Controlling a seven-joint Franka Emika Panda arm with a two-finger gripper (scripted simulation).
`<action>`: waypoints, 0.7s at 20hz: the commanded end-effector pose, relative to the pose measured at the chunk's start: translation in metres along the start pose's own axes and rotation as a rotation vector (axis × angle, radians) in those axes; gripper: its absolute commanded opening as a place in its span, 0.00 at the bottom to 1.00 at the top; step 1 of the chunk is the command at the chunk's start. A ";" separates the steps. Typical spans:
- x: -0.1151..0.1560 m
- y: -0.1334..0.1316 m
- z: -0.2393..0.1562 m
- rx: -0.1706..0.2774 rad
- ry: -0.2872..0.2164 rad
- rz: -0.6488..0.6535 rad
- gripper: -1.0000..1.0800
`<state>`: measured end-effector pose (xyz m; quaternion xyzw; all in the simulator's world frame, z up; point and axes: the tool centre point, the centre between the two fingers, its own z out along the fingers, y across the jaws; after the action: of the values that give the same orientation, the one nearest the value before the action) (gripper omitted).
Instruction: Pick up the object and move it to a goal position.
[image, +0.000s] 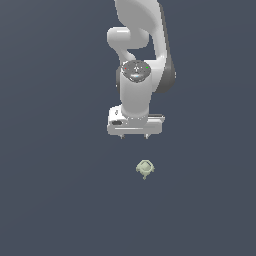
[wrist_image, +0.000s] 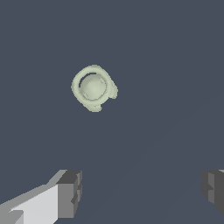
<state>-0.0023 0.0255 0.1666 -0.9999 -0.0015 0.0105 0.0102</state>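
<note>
The arm's upper links run out of the exterior view. The gripper (image: 134, 136) hangs with jaws spread wide, holding nothing; the object (image: 145, 169) lies at its 5 o'clock, apart, on the tabletop (image: 50, 200).

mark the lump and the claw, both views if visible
lump (image: 145, 169), exterior view, centre of its rounded body
lump (wrist_image: 93, 88), wrist view, middle of its dome
claw (image: 134, 135), exterior view, midway between fingertips
claw (wrist_image: 142, 190), wrist view, gap between open fingertips
</note>
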 end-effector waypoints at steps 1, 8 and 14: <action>0.001 0.000 0.001 -0.001 0.000 -0.007 0.96; 0.013 -0.006 0.009 -0.007 0.001 -0.093 0.96; 0.031 -0.016 0.022 -0.015 0.003 -0.231 0.96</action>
<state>0.0231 0.0390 0.1483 -0.9952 -0.0976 0.0079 0.0048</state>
